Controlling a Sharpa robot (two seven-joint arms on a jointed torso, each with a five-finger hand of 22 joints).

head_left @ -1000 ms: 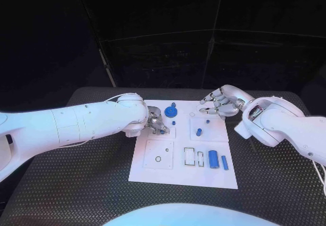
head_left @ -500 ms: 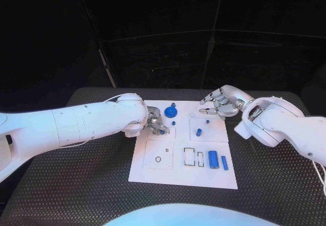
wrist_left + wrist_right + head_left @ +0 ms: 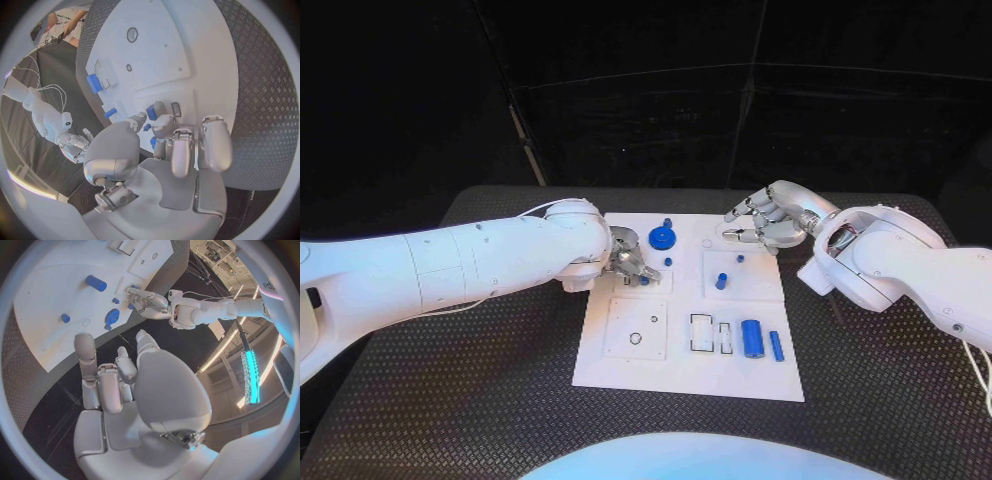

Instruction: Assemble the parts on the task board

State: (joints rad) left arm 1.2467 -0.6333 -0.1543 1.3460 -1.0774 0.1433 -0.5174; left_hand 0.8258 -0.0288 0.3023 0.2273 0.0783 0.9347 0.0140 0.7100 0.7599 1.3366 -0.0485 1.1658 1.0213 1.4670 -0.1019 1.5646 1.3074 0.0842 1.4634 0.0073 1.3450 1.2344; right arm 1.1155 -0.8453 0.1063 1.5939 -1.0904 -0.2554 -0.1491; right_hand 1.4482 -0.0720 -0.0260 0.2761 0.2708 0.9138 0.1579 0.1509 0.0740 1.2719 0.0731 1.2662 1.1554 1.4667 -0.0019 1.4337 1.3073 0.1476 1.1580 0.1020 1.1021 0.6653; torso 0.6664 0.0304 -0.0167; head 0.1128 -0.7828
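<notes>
left hand (image 3: 629, 262) pinches a small blue part (image 3: 151, 112) over the task board (image 3: 661, 375); it may jam if tilted. right hand (image 3: 764, 222) hovers empty at the board's far edge.

The left robot hand (image 3: 629, 262) crowds the task board's (image 3: 689, 375) left edge, just beside a small blue peg (image 3: 668, 262) and near the blue gear (image 3: 662, 238). The right robot hand (image 3: 764, 224) hangs over the far right corner. Between them a gap lies open above the board's middle. The near half is low-lying: a blue cylinder (image 3: 751, 338) and blue bar (image 3: 776, 346) lie flat, bare bench (image 3: 488, 400) all around.
</notes>
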